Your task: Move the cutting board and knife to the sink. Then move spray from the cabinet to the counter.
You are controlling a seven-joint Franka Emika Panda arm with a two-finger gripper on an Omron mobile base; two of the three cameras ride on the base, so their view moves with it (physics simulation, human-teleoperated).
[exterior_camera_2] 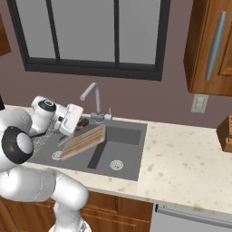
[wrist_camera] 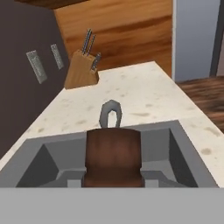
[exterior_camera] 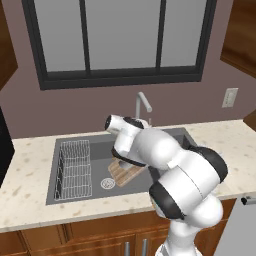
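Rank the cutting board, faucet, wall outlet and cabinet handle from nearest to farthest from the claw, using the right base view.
1. Cutting board, at the claw, over the sink.
2. Faucet, just behind.
3. Wall outlet, far right.
4. Cabinet handle, upper right.

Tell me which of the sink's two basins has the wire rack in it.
The left basin, as the robot faces the sink: the wire rack lies along its left side. The right basin has a bare grey floor with just a round drain.
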